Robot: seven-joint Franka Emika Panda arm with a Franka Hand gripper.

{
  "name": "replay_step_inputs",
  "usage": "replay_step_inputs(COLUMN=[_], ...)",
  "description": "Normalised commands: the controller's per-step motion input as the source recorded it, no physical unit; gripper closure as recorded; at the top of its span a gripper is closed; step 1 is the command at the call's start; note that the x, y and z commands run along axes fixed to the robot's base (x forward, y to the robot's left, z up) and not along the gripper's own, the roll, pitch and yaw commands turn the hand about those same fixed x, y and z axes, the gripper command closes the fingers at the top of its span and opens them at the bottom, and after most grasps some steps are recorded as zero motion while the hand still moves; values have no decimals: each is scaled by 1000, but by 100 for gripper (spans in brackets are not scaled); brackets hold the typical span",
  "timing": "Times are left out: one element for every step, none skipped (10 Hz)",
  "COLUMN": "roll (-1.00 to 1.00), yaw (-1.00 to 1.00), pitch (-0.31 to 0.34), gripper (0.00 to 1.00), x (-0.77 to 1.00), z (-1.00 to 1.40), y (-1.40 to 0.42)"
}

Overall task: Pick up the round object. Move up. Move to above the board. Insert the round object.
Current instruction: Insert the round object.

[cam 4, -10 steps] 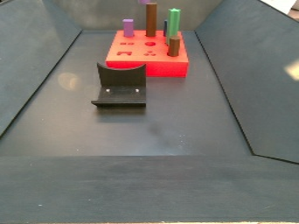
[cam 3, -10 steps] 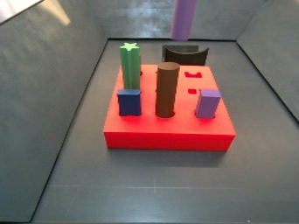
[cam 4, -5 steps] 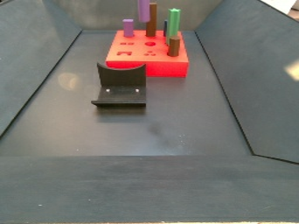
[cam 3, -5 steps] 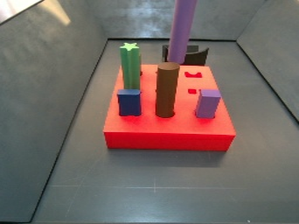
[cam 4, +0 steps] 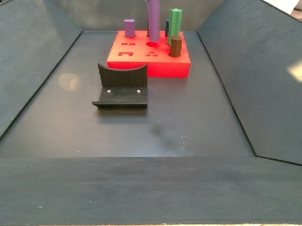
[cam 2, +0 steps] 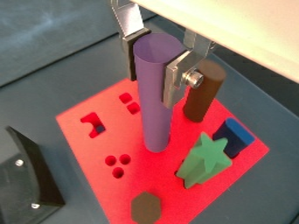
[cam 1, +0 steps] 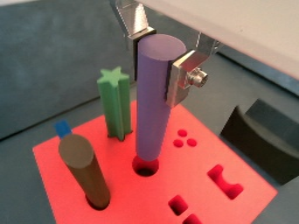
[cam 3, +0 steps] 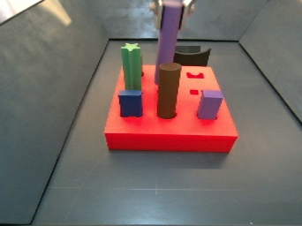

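The hand (cam 1: 163,54) is clamped on the top of the purple peg (cam 1: 152,105), its silver fingers (cam 2: 180,74) pressed flat to either side in both wrist views. The peg stands upright over the red board (cam 1: 216,206), and its lower end hovers just above a round hole (cam 1: 145,166) in the board's top. In a side view the hand (cam 3: 174,5) shows at the upper edge of the frame, holding the peg (cam 3: 169,44) above the far part of the board (cam 3: 171,134).

On the board, a green star peg (cam 3: 132,66) rises on the left, with a blue block (cam 3: 131,103) nearer than it. A brown cylinder (cam 3: 170,91) stands just nearer than the purple peg, and a lilac block (cam 3: 210,104) sits to the right. Beyond the board is the dark fixture (cam 3: 189,55), which shows large in a side view (cam 4: 122,86).
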Motion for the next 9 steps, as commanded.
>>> replay_step_inputs(roll=[0,4,20,40,54,57,81,107,117], yaw=[-20,-11,-29,0,0,0,0,-14,-26], pitch=[0,4,59,30,23,4,0,4,6], gripper=[100,100,100,100,100,100,100,100,100], x=[191,217,194,54,91,57,0,0,-3], z=[-151,-11,0,0,0,0,-31,-14,0], y=[-177,-57,0,0,0,0,-6,-126,-114])
